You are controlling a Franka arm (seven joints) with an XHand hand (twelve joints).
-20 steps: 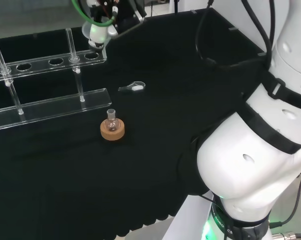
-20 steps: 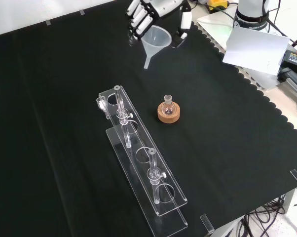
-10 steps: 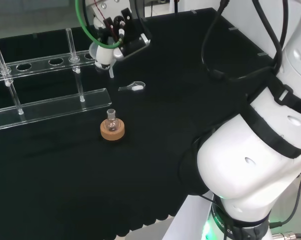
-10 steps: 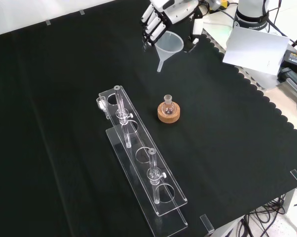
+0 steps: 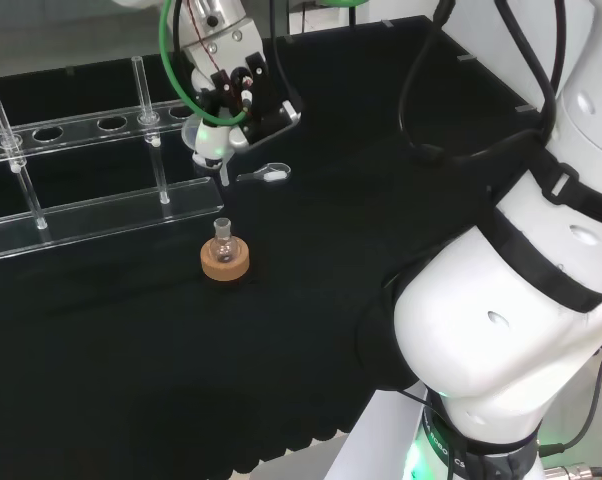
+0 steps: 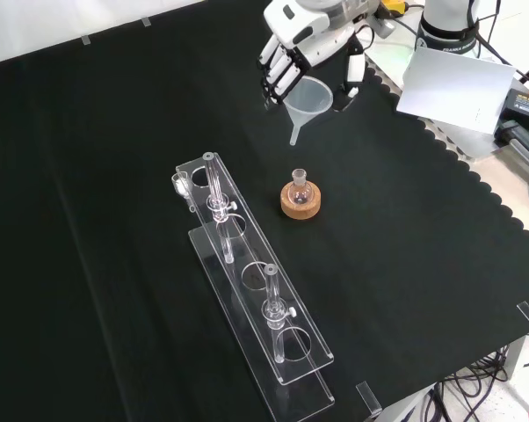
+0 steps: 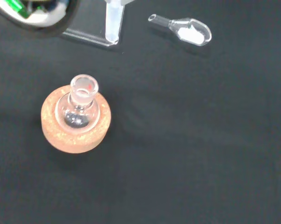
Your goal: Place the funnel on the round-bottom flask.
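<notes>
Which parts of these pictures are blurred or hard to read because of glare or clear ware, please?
Wrist view: the funnel stem is soft and close, while the round-bottom flask on its cork ring is sharp. Front view: the clear rack shows mainly by bright edges on the black cloth. Head view: the flask is a faint glint, and the hand half hides the funnel.

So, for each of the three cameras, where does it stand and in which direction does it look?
Head view: behind and above the arm's base, looking over the white links at the bench; the hand holds the funnel.
Front view: in front, looking down on the cloth; the hand enters from the top.
Wrist view: at the wrist, looking down past the funnel's stem at the flask.
Shared: all three show the flask on its cork ring.
</notes>
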